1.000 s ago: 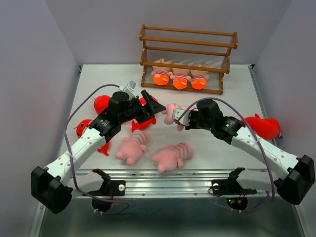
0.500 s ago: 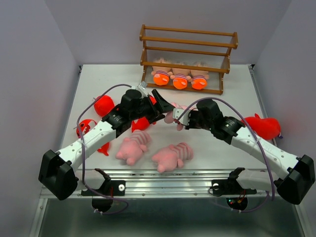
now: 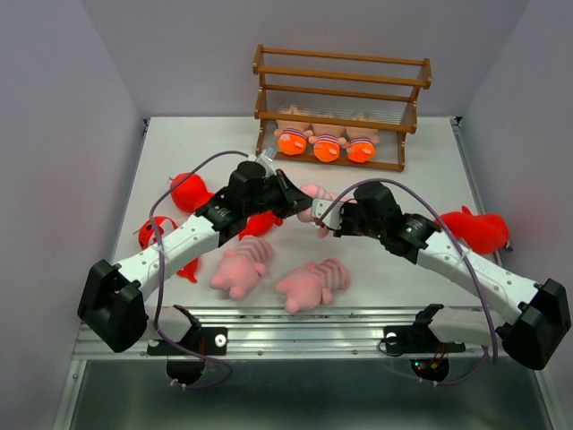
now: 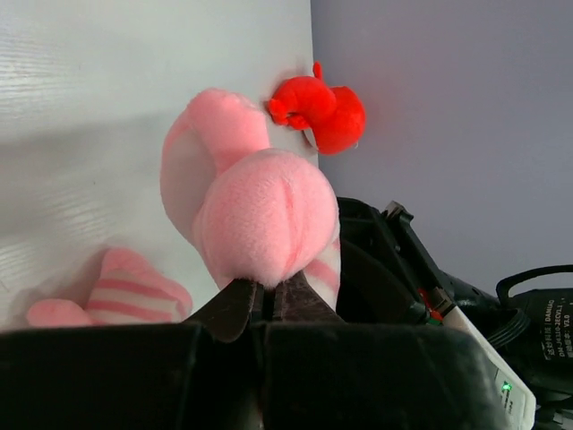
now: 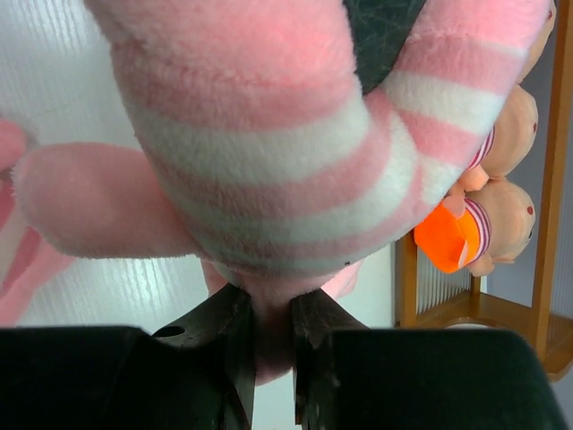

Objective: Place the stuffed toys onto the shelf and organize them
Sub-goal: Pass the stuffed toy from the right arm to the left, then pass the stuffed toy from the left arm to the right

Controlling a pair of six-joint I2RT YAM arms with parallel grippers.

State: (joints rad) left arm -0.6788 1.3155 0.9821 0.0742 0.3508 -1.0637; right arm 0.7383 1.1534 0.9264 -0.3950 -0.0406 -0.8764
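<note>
Above the counter (image 3: 197,143), short of the shelf (image 3: 338,88) | left pincer (image 4: 267,303) and right pincer (image 5: 269,331) both clamped on one pink toy (image 3: 312,194) | risk: if you draw them apart, plush slips one grip, drops.

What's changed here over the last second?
The left gripper swung right to the pink striped toy and shut on it. The right gripper kept its hold on that toy; the shelf and the other toys stayed put.
</note>
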